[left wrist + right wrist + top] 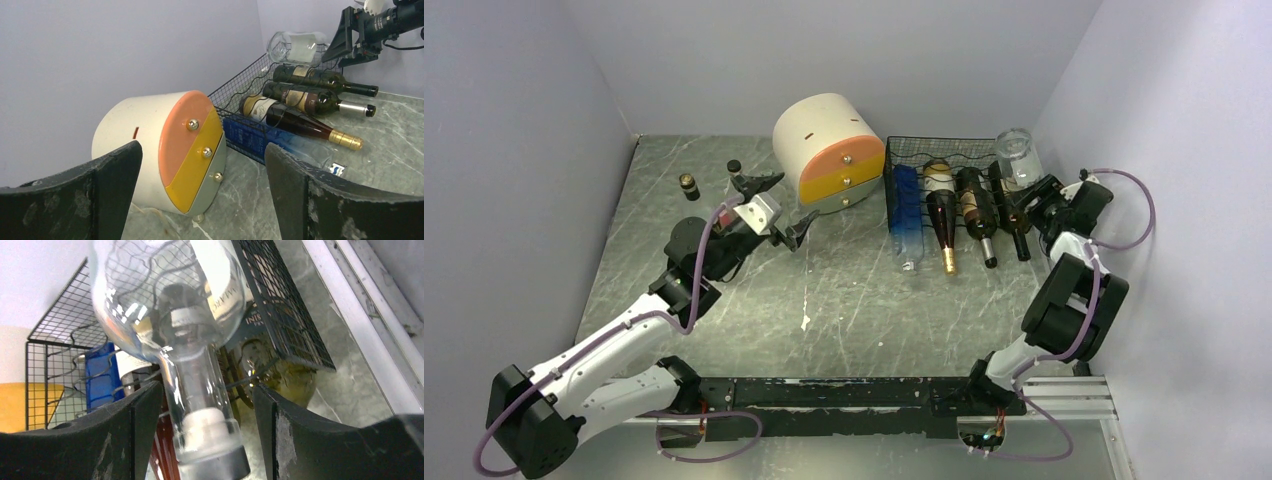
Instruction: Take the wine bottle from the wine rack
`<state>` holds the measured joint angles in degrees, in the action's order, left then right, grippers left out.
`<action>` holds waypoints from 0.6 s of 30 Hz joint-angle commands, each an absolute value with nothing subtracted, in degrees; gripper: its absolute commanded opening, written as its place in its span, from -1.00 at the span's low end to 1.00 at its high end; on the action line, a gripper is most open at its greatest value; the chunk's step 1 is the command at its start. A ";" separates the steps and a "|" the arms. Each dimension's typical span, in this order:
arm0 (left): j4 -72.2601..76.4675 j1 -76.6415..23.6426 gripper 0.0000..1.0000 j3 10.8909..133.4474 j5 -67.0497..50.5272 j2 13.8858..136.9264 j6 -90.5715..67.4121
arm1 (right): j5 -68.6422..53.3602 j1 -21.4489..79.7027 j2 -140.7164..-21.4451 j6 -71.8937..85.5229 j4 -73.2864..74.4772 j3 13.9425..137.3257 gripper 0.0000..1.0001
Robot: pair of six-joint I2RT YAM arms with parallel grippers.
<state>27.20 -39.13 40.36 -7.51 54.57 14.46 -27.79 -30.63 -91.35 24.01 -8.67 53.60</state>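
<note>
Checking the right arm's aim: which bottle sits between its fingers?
The clear glass bottle, alone on the rack's upper level; the other bottles lie lower.

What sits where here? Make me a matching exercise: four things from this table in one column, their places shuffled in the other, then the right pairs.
1. clear bottle
2. blue bottle
3. gold-capped bottle
4. drawer unit

A. beside the wine rack, on its left
B. leftmost in the rack's lower row
C. neck between the open fingers of the right gripper
D. second from the left in the lower row

Pairs: 1-C, 2-B, 3-D, 4-A.
</note>
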 commanded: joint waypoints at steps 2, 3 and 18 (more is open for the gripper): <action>28.18 -39.61 0.92 40.40 -5.66 54.15 17.72 | -29.55 -31.46 -92.02 21.99 -8.19 57.12 0.37; 27.83 -39.62 0.91 40.65 -5.90 54.13 17.83 | -28.75 -31.44 -91.66 21.97 -8.64 57.07 0.34; 29.24 -42.17 0.90 39.77 -6.50 56.74 17.05 | -32.33 -31.46 -91.79 25.57 -13.64 55.67 -0.26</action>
